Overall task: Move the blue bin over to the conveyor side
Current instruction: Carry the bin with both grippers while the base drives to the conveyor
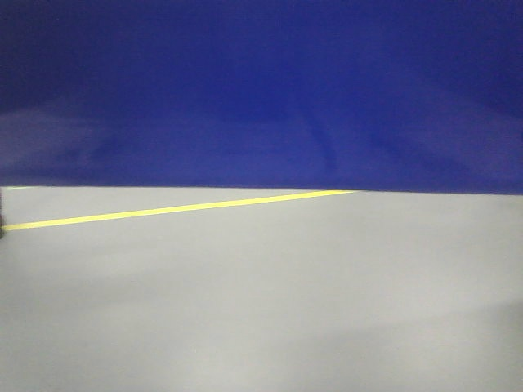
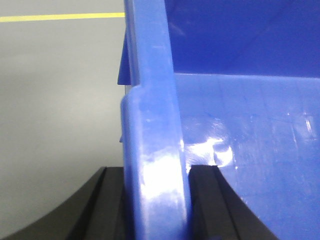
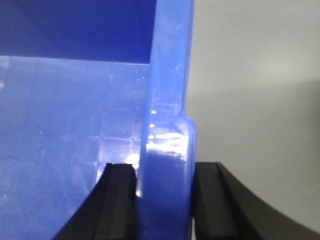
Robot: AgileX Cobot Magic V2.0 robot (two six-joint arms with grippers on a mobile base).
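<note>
The blue bin (image 1: 261, 90) fills the upper half of the front view, held up close to the camera above the floor. My left gripper (image 2: 157, 200) is shut on the bin's left rim (image 2: 150, 125), one black finger (image 2: 107, 210) outside the wall and one inside. My right gripper (image 3: 165, 200) is shut on the opposite rim (image 3: 167, 100), its fingers (image 3: 117, 205) pressed against both sides of the wall. The bin's glossy inner floor (image 2: 250, 135) shows in both wrist views. The conveyor is out of view.
Grey floor (image 1: 261, 302) spreads below the bin. A yellow line (image 1: 163, 211) runs across it from the left edge and disappears behind the bin; the yellow line (image 2: 60, 17) also shows in the left wrist view.
</note>
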